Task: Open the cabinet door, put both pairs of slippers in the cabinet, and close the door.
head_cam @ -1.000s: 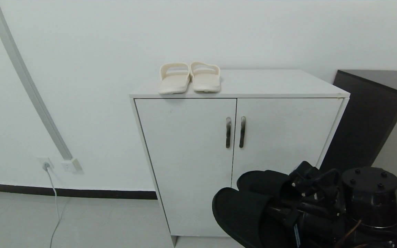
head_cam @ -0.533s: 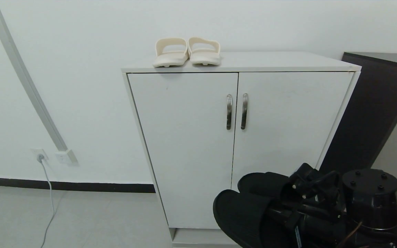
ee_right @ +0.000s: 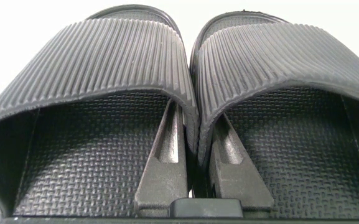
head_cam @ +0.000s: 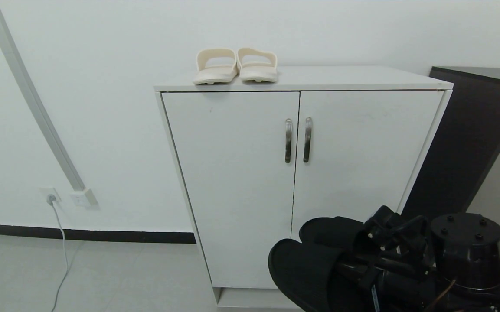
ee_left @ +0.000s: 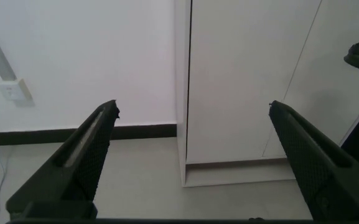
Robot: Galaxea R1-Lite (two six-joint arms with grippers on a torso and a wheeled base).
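Observation:
The white cabinet (head_cam: 232, 186) stands against the wall with both doors shut; its two metal handles (head_cam: 297, 140) meet at the middle seam. A cream pair of slippers (head_cam: 235, 65) rests on its top at the left. My right gripper (ee_right: 195, 165) is shut on the black pair of slippers (head_cam: 315, 255), one finger inside each slipper pinching their inner walls together, low in front of the right door. My left gripper (ee_left: 191, 112) is open, facing the cabinet's lower left corner (ee_left: 185, 174) with nothing between its fingers.
A dark cabinet (head_cam: 471, 138) stands right of the white one. A wall socket with a white cable (head_cam: 57, 242) sits at the lower left, below a slanted grey conduit (head_cam: 33, 104). Open grey floor (head_cam: 102, 277) lies left of the cabinet.
My upper body sank over the first half second, so the cabinet rose in the picture; since then nothing has moved. The right gripper keeps the black slippers in the same place in the picture.

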